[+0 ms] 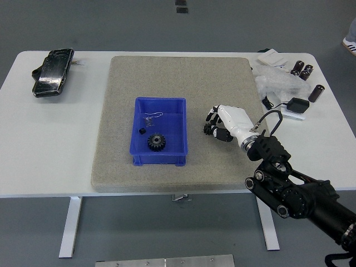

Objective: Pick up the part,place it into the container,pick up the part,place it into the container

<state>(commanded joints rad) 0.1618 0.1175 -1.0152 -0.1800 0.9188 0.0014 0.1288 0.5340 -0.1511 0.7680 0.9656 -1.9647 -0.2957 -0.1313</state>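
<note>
A blue container (160, 100) sits on the grey mat (167, 72), left of centre. In it lie a black gear (157, 142), a small black piece (142, 131) and a thin wire part (152, 116). Just right of the container, my right hand (214, 127), white with black fingers, rests low over the mat. Its fingers are curled around a small dark toothed part (209, 130), which they mostly hide. I cannot tell whether the part is off the mat. The left arm is out of view.
A black flat device (52, 72) lies at the table's far left. At the far right lie clear plastic bags (272, 82), several black cylinders (303, 69), a black pad (297, 105) on white paper and a cable. A shoe shows at the top right corner.
</note>
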